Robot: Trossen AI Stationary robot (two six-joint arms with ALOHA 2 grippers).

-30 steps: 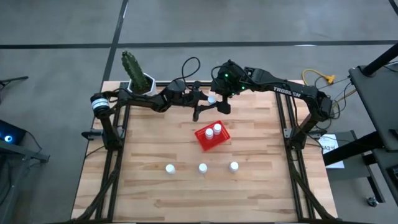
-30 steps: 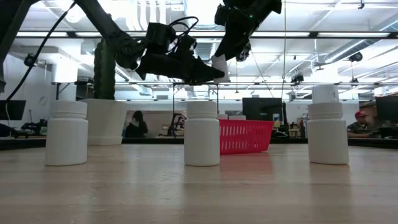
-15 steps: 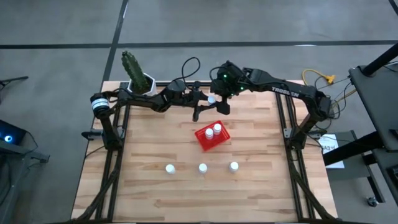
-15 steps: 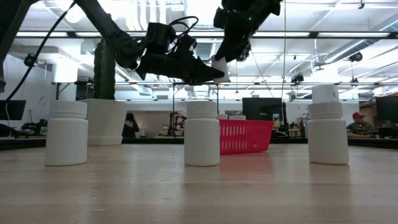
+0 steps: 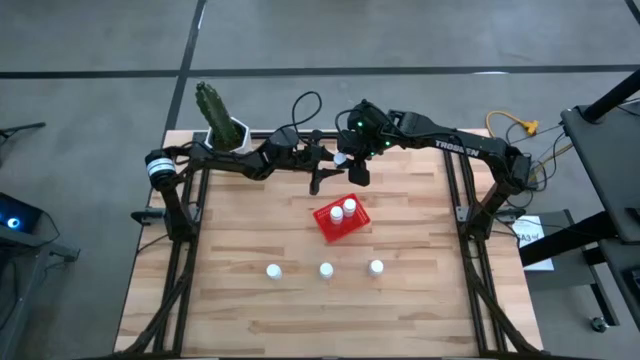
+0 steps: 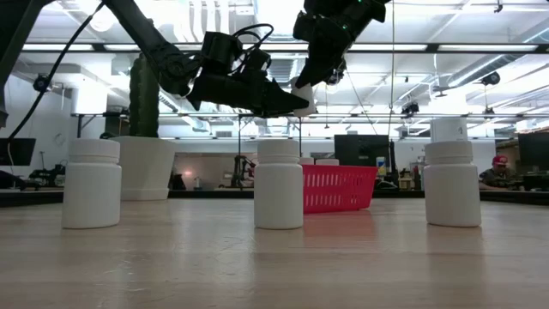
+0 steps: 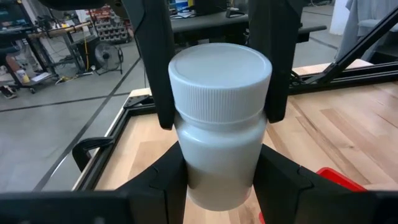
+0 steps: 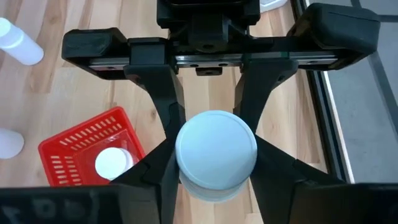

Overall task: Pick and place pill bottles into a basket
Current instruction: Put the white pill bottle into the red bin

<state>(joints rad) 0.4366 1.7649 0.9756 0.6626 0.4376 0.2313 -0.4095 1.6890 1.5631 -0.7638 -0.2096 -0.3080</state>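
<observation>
Grip matters most on this pill bottle (image 7: 219,124): small, rigid white plastic, probably light, with a smooth round body that could twist or slide out between flat pads. It hangs in the air over the far side of the counter (image 5: 250,230), just beyond the red basket (image 5: 340,222), caught between both my arms. My left end effector (image 7: 219,178) pinches the body low down, one finger on each side. My right end effector (image 8: 216,175) is pressed in on the same bottle; from the left wrist its fingers flank the ribbed cap and look to be touching it. I judge the ribbed cap the surer hold, since the ridges give some bite, while the body gives more contact area. Squeezing hard should not hurt it, but an off-centre pinch could tip it. Two bottles (image 5: 343,209) already stand in the basket and three more (image 5: 326,269) wait upright in a row nearer the front edge
</observation>
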